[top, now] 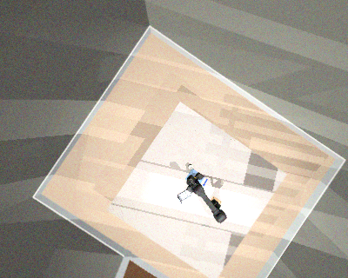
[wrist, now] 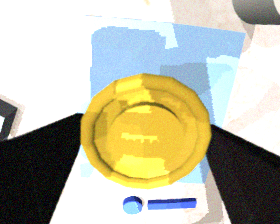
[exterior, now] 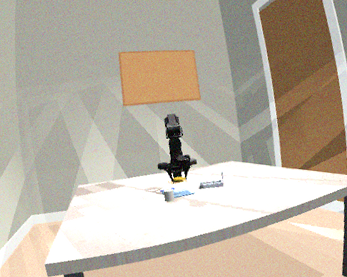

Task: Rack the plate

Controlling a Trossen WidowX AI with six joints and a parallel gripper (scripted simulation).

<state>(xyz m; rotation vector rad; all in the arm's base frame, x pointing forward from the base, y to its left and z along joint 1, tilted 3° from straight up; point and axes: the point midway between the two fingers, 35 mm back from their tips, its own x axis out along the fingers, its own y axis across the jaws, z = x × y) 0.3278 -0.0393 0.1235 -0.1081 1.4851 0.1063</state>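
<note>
The round yellow plate (wrist: 145, 165) (exterior: 179, 180) lies flat between the fingers of my gripper (wrist: 145, 126), its face towards the wrist camera. The gripper is shut on the plate, one black finger at each side of its rim. In the exterior view the plate is a little above the blue mat (exterior: 184, 194) (wrist: 125, 55). The dish rack (exterior: 211, 184) stands on the table to the right of the gripper in that view; a dark corner of it (wrist: 11, 116) shows at the left edge of the wrist view. In the top view the arm hides the plate.
A grey cylindrical cup (exterior: 168, 195) (wrist: 260, 10) stands by the mat, at the wrist view's top right. A blue bar (wrist: 171, 204) and a small blue disc (wrist: 132, 204) lie beyond the plate's lower rim in the wrist view. The rack has a thin upright part at one end.
</note>
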